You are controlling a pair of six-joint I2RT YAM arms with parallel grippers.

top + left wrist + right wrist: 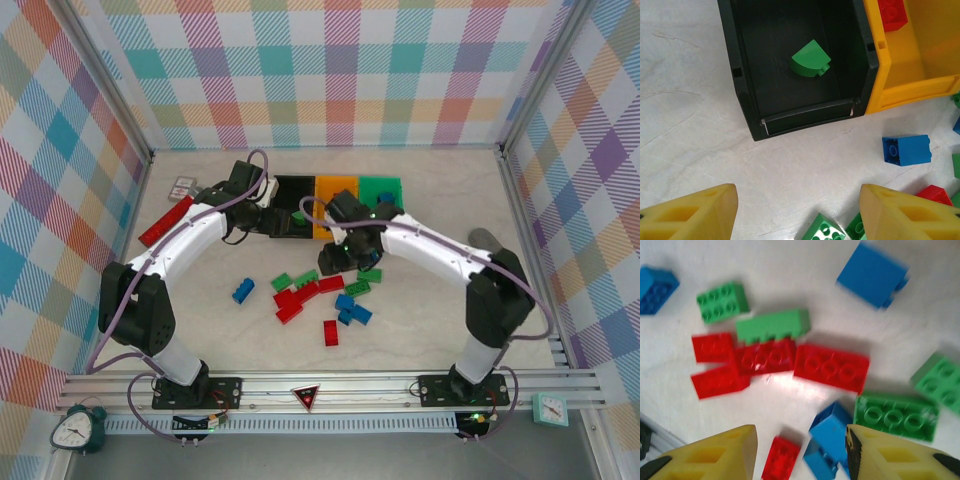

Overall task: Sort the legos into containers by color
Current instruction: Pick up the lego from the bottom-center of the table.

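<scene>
Red, green and blue legos lie mixed in the middle of the table, with a red cluster [300,297] at their centre. My right gripper [338,262] hangs open over them, nothing between its jaws [800,435]; below it lie a small red brick [781,459], blue bricks [832,440], a long red brick [831,368] and a long green brick [896,416]. My left gripper [272,220] is open and empty [798,200] just in front of the black container [740,90], which holds a green curved piece [811,60]. The orange container [900,85] holds a red brick [892,12]. The green container [380,186] is at the right end of the row.
A red cylinder [165,222] and a small card [182,186] lie at the far left. A grey pad [485,238] sits near the right wall. A lone blue brick [243,290] lies left of the pile. Checked walls enclose the table.
</scene>
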